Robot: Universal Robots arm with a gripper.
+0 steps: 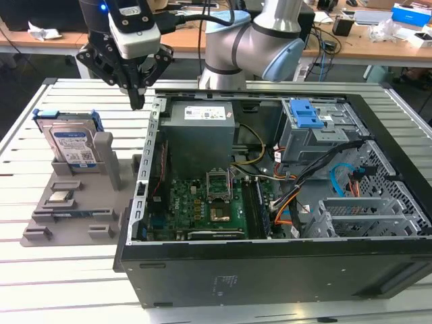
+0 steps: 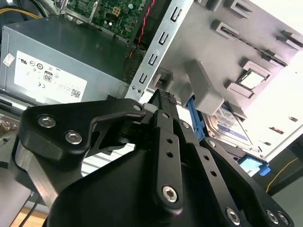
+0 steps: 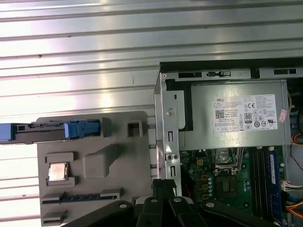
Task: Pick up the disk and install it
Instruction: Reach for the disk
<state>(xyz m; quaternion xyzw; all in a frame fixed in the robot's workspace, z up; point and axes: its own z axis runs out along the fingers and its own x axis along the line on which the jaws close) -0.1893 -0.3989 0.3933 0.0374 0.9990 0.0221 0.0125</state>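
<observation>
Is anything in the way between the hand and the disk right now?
Nothing visible blocks it. The hand hangs in open air over the computer case's side wall, and the disk stands upright in the grey holder with its top edge uncovered. The holder's post stands close beside the disk, on the side facing the case.

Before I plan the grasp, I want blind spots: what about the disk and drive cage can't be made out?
Exterior view: lower edge of the disk sits in the grey holder.
First wrist view: disk edge-on, label unseen, one end cut by the frame.
Second wrist view: gripper and holder post cover part of the disk.
Exterior view: drive cage interior hidden by its own walls.
</observation>
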